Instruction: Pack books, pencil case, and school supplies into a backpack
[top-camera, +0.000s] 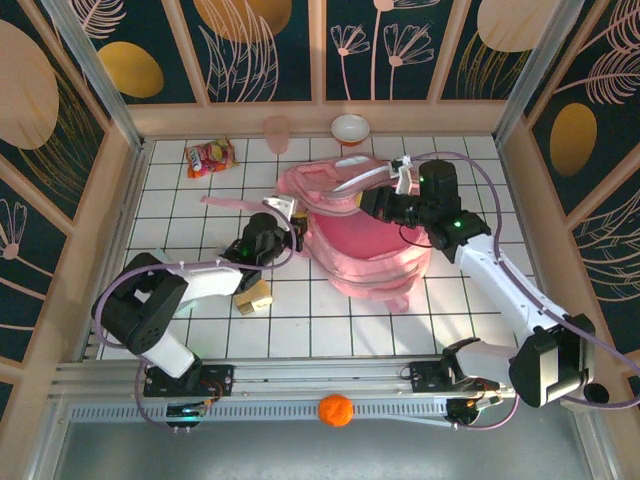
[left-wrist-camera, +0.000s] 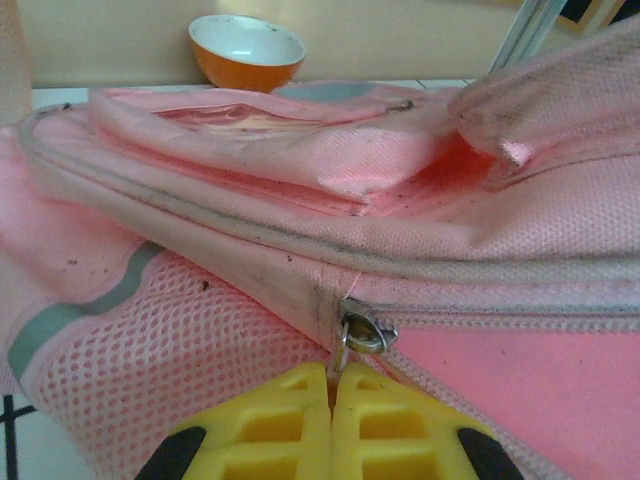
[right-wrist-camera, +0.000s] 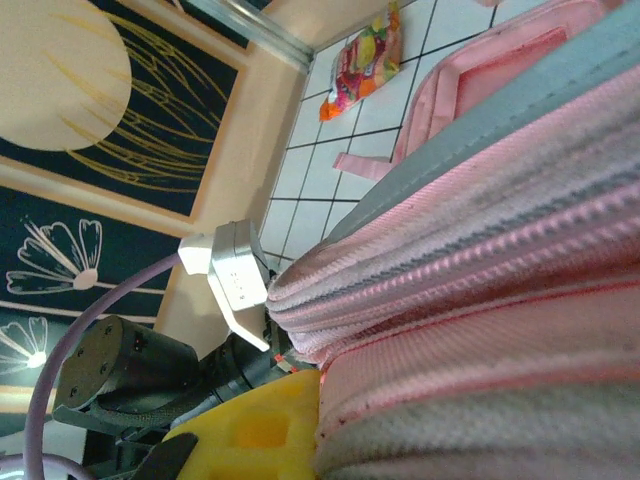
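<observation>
The pink backpack (top-camera: 375, 250) lies in the middle of the tiled table, its mouth gaping upward. My left gripper (left-wrist-camera: 333, 375) is at the backpack's left side, its yellow fingers (left-wrist-camera: 270, 430) shut on the metal pull ring of a zip slider (left-wrist-camera: 365, 330). My right gripper (top-camera: 378, 203) holds the backpack's upper rim. In the right wrist view one yellow finger (right-wrist-camera: 255, 425) presses against thick folds of pink fabric (right-wrist-camera: 480, 300), and the other finger is hidden behind them. Tan and yellow blocks (top-camera: 253, 297) sit under my left arm. Books and pencil case are hidden.
A red-and-yellow snack packet (top-camera: 210, 157) lies at the back left. A pink cup (top-camera: 277, 133) and an orange bowl (top-camera: 350, 128) stand by the back wall. An orange ball (top-camera: 336, 410) rests on the front rail. Wooden walls fence the table.
</observation>
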